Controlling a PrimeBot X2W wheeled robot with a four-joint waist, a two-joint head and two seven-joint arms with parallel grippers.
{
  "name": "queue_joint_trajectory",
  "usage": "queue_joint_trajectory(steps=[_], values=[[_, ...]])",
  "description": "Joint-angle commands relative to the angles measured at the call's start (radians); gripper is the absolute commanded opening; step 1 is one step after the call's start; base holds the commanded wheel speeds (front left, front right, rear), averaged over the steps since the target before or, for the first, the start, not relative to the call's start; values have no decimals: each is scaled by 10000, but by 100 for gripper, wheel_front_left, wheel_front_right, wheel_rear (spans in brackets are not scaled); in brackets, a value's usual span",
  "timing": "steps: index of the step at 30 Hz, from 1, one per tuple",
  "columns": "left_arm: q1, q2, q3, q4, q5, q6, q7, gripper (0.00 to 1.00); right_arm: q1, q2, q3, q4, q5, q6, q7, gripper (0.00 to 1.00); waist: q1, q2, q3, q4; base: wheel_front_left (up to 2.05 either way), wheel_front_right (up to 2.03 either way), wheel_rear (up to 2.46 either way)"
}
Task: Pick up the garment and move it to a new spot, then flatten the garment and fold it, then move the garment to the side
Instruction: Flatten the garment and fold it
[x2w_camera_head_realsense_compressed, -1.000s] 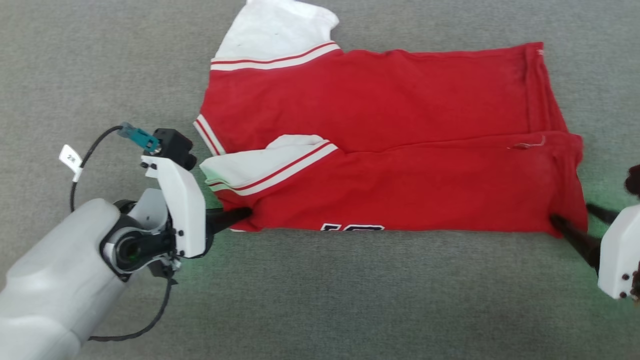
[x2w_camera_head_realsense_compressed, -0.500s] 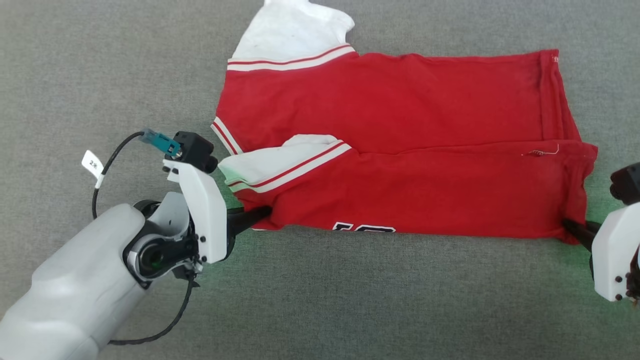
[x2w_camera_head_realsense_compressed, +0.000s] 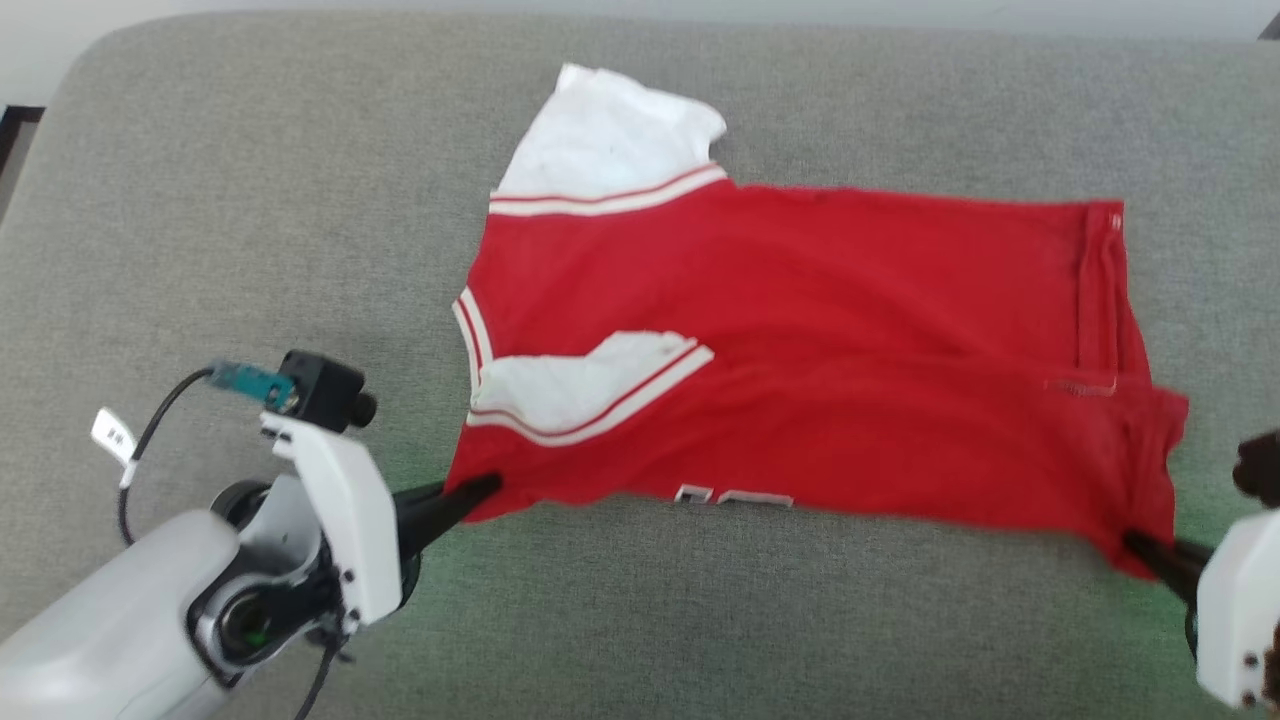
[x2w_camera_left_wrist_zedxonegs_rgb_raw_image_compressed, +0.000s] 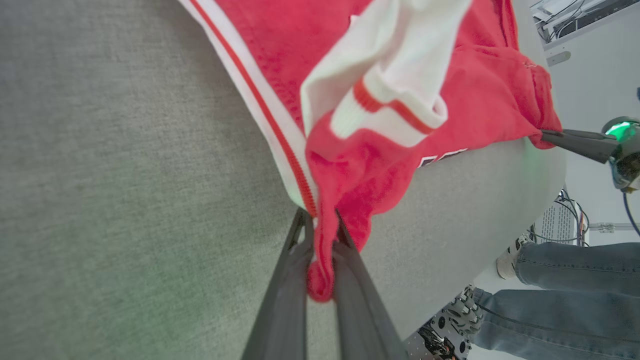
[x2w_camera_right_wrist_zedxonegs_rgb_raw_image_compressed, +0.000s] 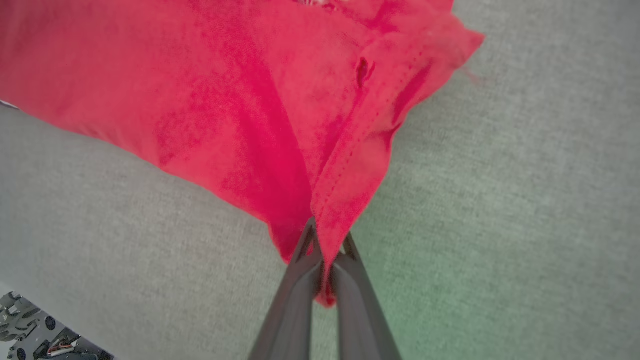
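Observation:
The garment (x2w_camera_head_realsense_compressed: 800, 330), a red jersey with white panels and striped trim, lies folded lengthwise on the grey cushion, its near edge lifted. My left gripper (x2w_camera_head_realsense_compressed: 485, 487) is shut on the garment's near left corner. In the left wrist view red cloth (x2w_camera_left_wrist_zedxonegs_rgb_raw_image_compressed: 350, 165) is pinched between the fingers (x2w_camera_left_wrist_zedxonegs_rgb_raw_image_compressed: 295, 280). My right gripper (x2w_camera_head_realsense_compressed: 1135, 545) is shut on the near right corner. In the right wrist view the hem (x2w_camera_right_wrist_zedxonegs_rgb_raw_image_compressed: 345, 180) runs down into the closed fingers (x2w_camera_right_wrist_zedxonegs_rgb_raw_image_compressed: 300, 290). A strip of black lettering (x2w_camera_head_realsense_compressed: 733, 495) peeks out at the near edge.
The grey cushion (x2w_camera_head_realsense_compressed: 250, 200) spreads wide around the garment, with its far edge and rounded left corner in the head view. In the left wrist view a person's jeans-clad legs (x2w_camera_left_wrist_zedxonegs_rgb_raw_image_compressed: 575, 300) and a shoe (x2w_camera_left_wrist_zedxonegs_rgb_raw_image_compressed: 510, 257) stand beyond the cushion's edge, near cables and equipment.
The right gripper has shut on the garment's near right corner. Both grippers have raised the near edge off the cushion. The head camera has tilted, so the whole picture has shifted.

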Motion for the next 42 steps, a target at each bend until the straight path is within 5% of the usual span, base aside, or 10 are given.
queue_joint_trajectory(steps=[1, 10, 16, 18, 19, 20, 29, 36, 42], values=[[257, 204, 6, -220, -54, -41, -90, 0, 353, 46, -144, -262, 34, -4, 129, 0, 0, 0, -94, 24, 0, 0, 0], [1357, 1366, 22, -1484, -547, 242, -170, 0, 2018, 253, -1417, -1600, 20, -4, 714, 0, 0, 0, -239, -30, 0, 0, 0], [1556, 1364, 25, -1543, -486, 362, -400, 3, 2042, 497, -1553, -1893, 19, -4, 808, 4, 0, 0, -234, -63, 0, 0, 0], [1613, 1295, 75, -1483, -576, 379, -517, 40, 1934, 532, -1562, -1914, -99, -4, 742, 73, 0, 0, -235, -62, 0, 0, 0], [1609, 1302, 54, -1468, -523, 384, -498, 73, 1913, 536, -1550, -1928, -156, -4, 738, 100, 0, 0, -235, -65, 0, 0, 0], [1589, 1313, 33, -1461, -423, 388, -516, 100, 1869, 546, -1596, -1951, -201, -4, 667, 100, 0, 0, -235, -67, 0, 0, 0], [1666, 1257, 765, -1298, -271, 686, -2016, 100, 1011, 1392, -1847, -2033, -938, -4, -989, 100, 0, 0, -340, -348, 0, 0, 0], [1170, 827, 1584, -181, 622, 1085, -4259, 100, -183, 2441, -1069, -1306, -1930, -4, -4501, 100, 0, 0, -555, -1239, 0, 0, 0], [-111, 362, 1981, 1418, 1264, 1223, -4978, 100, -842, 3072, -334, -766, -2365, -2, -6721, 100, 0, 0, -434, -2064, 0, 0, 0]])
